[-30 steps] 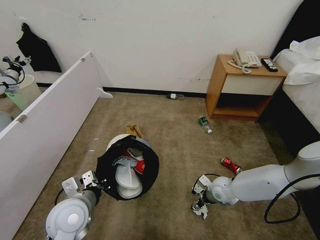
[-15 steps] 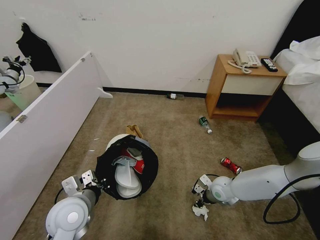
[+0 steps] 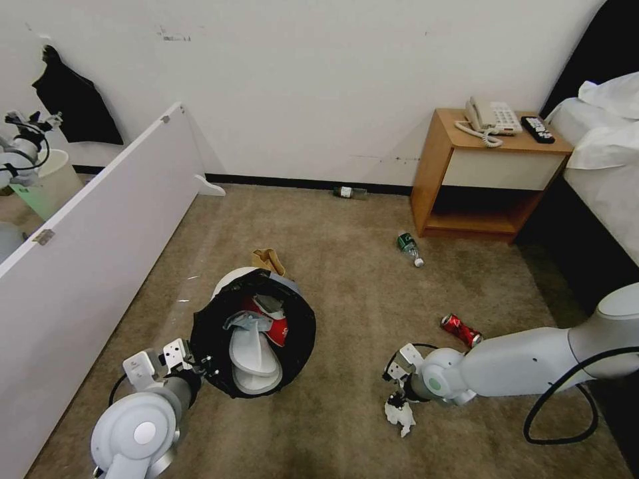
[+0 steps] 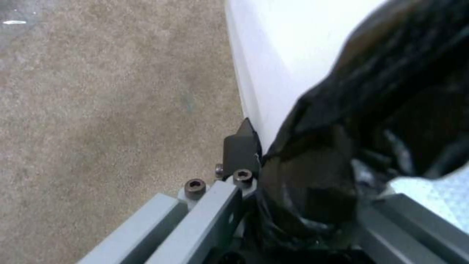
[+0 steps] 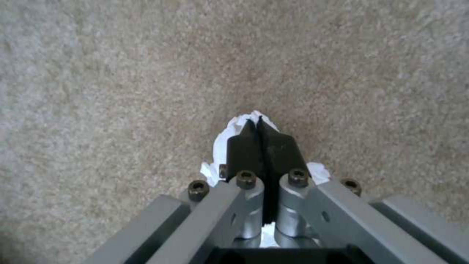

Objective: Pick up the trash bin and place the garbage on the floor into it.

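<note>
Over the carpet (image 3: 346,266) — right tool (image 3: 398,403) has closed, pinching tissue (image 3: 401,416).

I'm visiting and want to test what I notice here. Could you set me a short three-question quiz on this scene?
1. True or false: the right tool is shut on the white tissue.
2. What does the left tool hold? A) the red can B) the bin's rim C) a bottle
3. Fill in: the telephone sits on the wooden ____.

Key:
1. True; the tissue is pinched low over the carpet.
2. B; it grips the trash bin at its black-bagged rim, while the red can lies on the carpet.
3. Nightstand.
</note>
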